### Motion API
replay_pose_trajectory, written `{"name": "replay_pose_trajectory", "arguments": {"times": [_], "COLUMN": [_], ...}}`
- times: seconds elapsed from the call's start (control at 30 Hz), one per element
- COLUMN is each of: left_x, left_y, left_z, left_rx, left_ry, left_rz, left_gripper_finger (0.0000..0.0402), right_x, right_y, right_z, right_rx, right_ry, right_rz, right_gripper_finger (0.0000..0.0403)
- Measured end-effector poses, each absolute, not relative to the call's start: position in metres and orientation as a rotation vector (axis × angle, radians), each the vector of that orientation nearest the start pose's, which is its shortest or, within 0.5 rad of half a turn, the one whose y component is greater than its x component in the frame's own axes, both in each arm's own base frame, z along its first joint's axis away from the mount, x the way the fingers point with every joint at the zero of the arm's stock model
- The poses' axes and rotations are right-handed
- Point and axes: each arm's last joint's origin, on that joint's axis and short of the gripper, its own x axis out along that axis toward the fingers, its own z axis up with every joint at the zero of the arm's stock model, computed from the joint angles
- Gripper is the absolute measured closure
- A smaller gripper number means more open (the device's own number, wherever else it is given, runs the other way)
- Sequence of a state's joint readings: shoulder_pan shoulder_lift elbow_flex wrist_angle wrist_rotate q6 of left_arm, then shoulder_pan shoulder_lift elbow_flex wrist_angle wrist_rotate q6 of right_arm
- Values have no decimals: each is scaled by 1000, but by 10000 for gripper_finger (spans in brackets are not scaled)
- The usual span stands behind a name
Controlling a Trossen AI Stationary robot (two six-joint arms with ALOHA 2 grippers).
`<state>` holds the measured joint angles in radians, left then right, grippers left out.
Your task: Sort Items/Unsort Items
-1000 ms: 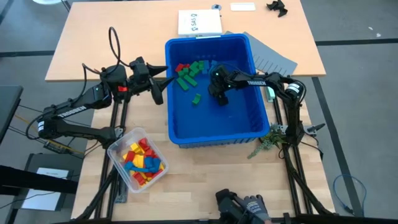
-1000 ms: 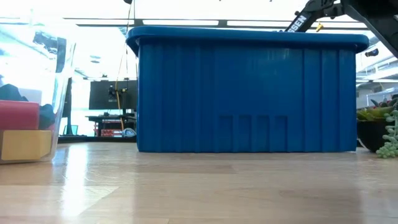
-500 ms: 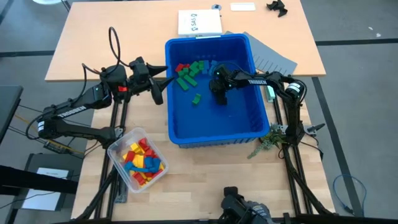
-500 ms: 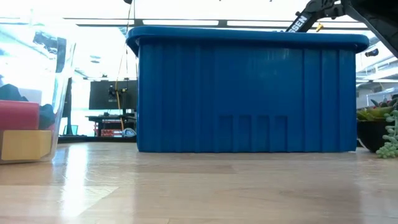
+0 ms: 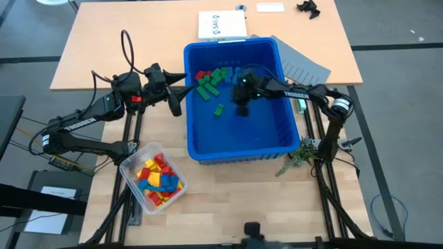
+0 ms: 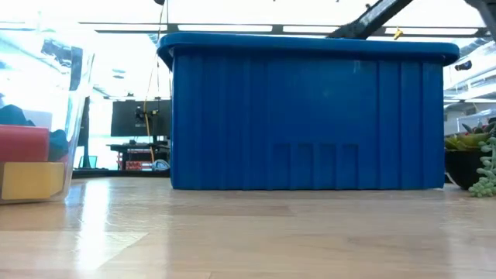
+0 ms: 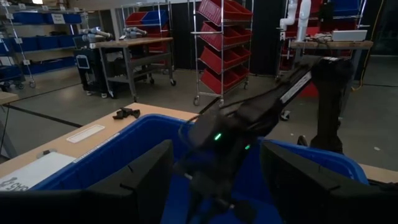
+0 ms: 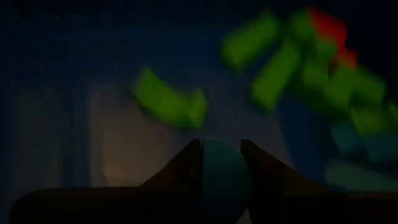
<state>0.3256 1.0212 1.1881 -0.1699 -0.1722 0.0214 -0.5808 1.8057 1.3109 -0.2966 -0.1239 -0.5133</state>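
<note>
**A:** High view first: where had the right gripper (image 5: pixel 241 109) ended up?

**B:** Down inside the blue bin (image 5: pixel 208 149), near its middle, a little right of a lone green block (image 5: pixel 219 109). A second before, it sat slightly nearer and further right; it had since shifted toward the far left, closer to the heap of green blocks (image 5: pixel 210 81) at the bin's far-left corner, with red blocks (image 5: pixel 201 74) beside them.

**A:** And its jaws?

**B:** They had narrowed over that second. In the right wrist view they were clamped on a small rounded blue-green piece (image 8: pixel 222 177), presumably one of the blocks, with the green ones lying just beyond it.

**A:** So what did that mean for the sorting?

**B:** I judged a pick had just been made, so the piece was already being lifted.

**A:** What about the left gripper (image 5: pixel 177 104)?

**B:** It hung outside the bin's left wall, jaws spread wide and empty, unchanged.

**A:** Anything else around?

**B:** A clear tub (image 5: pixel 131 169) of mixed red, yellow and blue blocks stood on the counter's near left. A white sheet (image 5: pixel 221 25) lay beyond the bin, grey divider sheets (image 5: pixel 304 68) at its far right, and a small plant (image 5: pixel 297 155) at its near-right corner.

**A:** Any obstruction?

**B:** The bin's tall walls, mainly; the low view showed only its side, hiding everything inside.
</note>
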Motion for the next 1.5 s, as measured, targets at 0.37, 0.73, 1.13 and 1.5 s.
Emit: {"name": "replay_pose_trajectory", "arguments": {"times": [0.37, 0.73, 1.13, 1.5], "left_x": [197, 197, 197, 197], "left_y": [72, 72, 72, 72], "left_z": [428, 428, 428, 428], "left_rx": [21, 21, 21, 21], "left_ry": [8, 7, 8, 8], "left_rz": [498, 498, 498, 498], "left_gripper_finger": [154, 153, 153, 154], "right_x": [378, 415, 485, 534], "right_y": [-120, -30, 19, 30], "right_z": [289, 308, 313, 287], "right_rx": [63, 142, 157, 230], "right_ry": [340, 51, -5, 105], "right_rz": [24, 219, 357, 450], "right_gripper_finger": [315, 315, 315, 315]}}
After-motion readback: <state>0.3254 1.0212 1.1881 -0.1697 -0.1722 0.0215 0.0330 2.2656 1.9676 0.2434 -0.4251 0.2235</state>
